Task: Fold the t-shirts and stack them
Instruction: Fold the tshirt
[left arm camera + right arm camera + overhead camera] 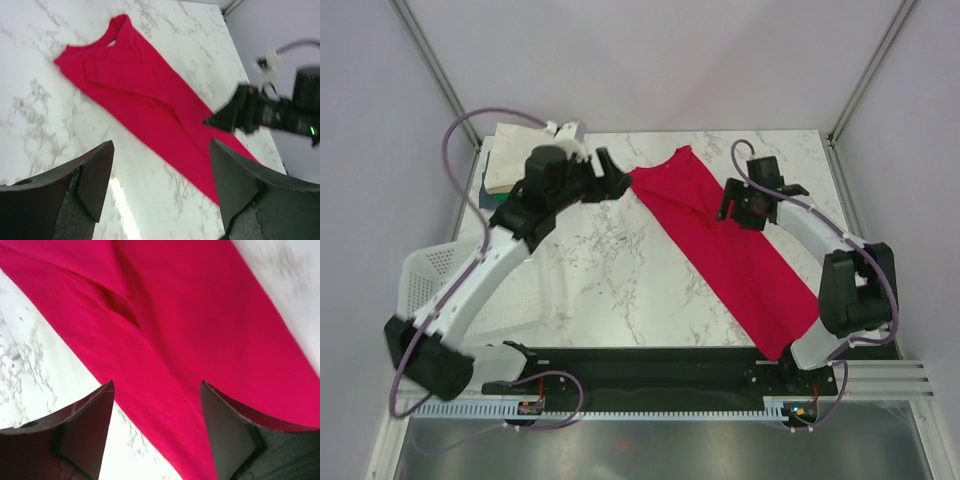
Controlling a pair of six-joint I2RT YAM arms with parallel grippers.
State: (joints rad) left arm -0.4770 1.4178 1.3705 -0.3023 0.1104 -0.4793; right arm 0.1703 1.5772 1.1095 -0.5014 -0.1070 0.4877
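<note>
The crimson-red t-shirt [730, 250] lies flat on the marble table as a long folded strip, running diagonally from back centre to the near right edge. My left gripper [617, 180] hovers open beside the strip's far end, with nothing between its fingers [95, 175]; the shirt [150, 100] lies just ahead of it. Over the middle of the strip my right gripper [735, 212] stands open above the cloth [200, 330], holding nothing. A stack of folded t-shirts [508, 160], cream on top, sits at the back left, partly hidden by the left arm.
A white perforated basket [428, 280] sits on the table's front left corner under the left arm. The right arm's wrist [260, 112] shows in the left wrist view, close over the shirt. Frame posts rise at both back corners.
</note>
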